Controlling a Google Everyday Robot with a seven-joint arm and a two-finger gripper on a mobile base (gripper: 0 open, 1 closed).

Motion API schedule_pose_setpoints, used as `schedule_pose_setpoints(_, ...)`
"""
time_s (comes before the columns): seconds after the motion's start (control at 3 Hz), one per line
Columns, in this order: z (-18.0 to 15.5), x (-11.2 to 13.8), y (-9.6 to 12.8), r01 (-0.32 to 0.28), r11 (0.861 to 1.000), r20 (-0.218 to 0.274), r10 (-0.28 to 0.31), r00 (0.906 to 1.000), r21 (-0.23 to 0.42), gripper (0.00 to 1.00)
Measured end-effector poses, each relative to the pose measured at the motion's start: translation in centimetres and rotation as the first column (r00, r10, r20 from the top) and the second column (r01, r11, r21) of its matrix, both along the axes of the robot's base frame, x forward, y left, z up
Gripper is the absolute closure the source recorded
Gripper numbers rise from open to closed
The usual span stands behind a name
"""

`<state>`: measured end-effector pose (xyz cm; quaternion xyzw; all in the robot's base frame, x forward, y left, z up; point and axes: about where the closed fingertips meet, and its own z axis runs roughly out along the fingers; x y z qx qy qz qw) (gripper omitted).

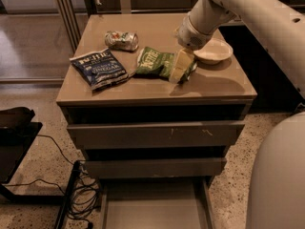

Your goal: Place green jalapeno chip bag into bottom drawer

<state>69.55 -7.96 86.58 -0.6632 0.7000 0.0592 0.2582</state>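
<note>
The green jalapeno chip bag point(155, 61) lies flat on the cabinet top point(157, 88), near its middle. My gripper point(181, 67) hangs from the white arm that comes in from the upper right, and it is down over the bag's right end, covering that end. The bottom drawer point(152, 209) is pulled out at the foot of the cabinet, and its flat tray shows nothing inside.
A dark blue chip bag point(99, 68) lies left of the green one. A crushed silvery can point(121, 39) lies behind them. A white bowl point(213, 50) sits right of the gripper. The two upper drawers are closed. Cables point(83, 199) and a black object point(14, 132) lie on the floor at left.
</note>
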Motion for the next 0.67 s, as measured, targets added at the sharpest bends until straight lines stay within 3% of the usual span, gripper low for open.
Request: schedule_pose_setpoints(0.67,-2.9,0.6,1.5,-0.017,1.0,-0.059,0.018,0.9981,0.013,0.0)
